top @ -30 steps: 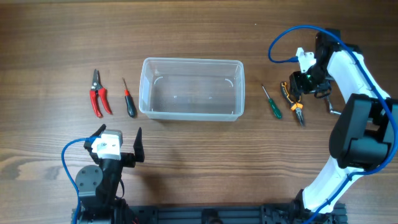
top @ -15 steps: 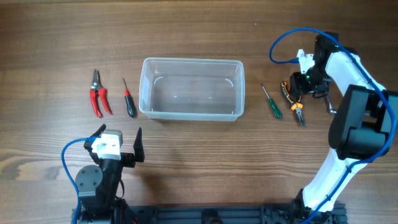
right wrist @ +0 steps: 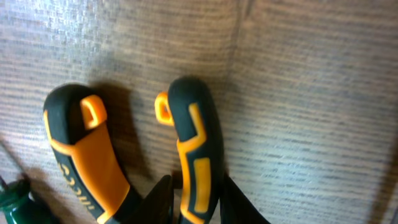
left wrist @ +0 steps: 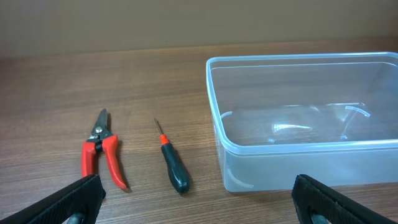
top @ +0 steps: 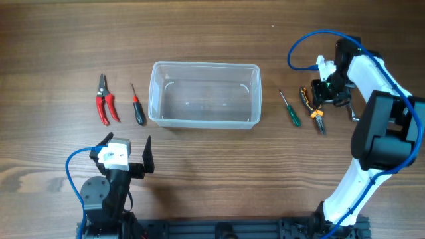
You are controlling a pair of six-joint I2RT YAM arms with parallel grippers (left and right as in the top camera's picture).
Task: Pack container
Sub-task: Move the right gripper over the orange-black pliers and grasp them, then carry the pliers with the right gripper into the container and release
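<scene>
Right gripper (right wrist: pixel 200 198) sits narrow astride one rubbery black-and-orange handle of the single pliers (right wrist: pixel 194 140) (clamped or not, I cannot tell). Left gripper (left wrist: pixel 199 204) gapes wide. Two drivers lie flat: red-black screwdriver (left wrist: pixel 173 169) and green screwdriver (top: pixel 290 110). One red shears (top: pixel 105 107). Mid-table, the one clear plastic container (top: pixel 202 123), round-cornered, shows a bare floor.

No text can be read — only blurred marks on the pliers (right wrist: pixel 87 155)

wooden table (top: pixel 199 40) | centre: container (top: pixel 204 64) | left: red pruners (top: pixel 105 103), red-black screwdriver (top: pixel 137 107) | right: green screwdriver (top: pixel 289 110), orange-black pliers (top: pixel 319 118)
</scene>
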